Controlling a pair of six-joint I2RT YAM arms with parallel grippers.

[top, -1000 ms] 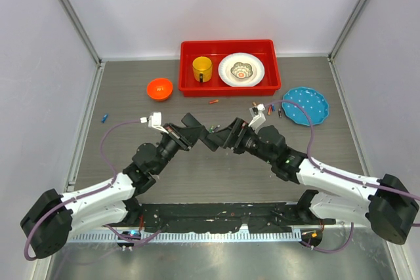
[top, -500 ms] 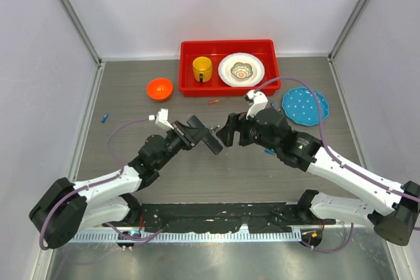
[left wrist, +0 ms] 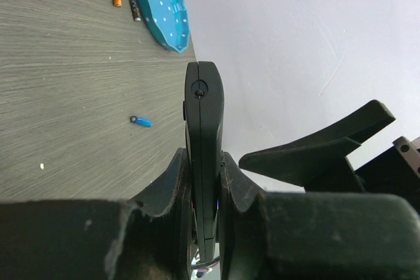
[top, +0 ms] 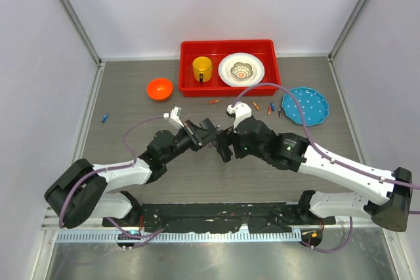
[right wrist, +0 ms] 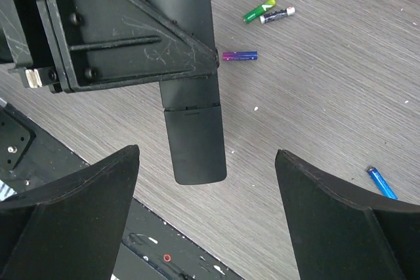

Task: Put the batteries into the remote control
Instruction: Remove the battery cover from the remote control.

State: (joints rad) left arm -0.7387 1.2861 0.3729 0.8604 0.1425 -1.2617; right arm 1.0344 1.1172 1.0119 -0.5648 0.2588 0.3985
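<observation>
Black remote control (left wrist: 205,129) clamped in my left fingers (left wrist: 172,185); right fingers (right wrist: 79,204) gape wide flanking its end, apparently not touching; batteries (right wrist: 239,56) lie on the desk (right wrist: 315,103) beyond.

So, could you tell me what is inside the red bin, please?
A yellow mug and a white plate with a flower-like pattern in its middle. The bin floor under them is covered.

Bright, even light from above; faint soft shadows on bench (top: 131,162). My left gripper (left wrist: 203,159) slightly soft near lens, rest sharp.
</observation>
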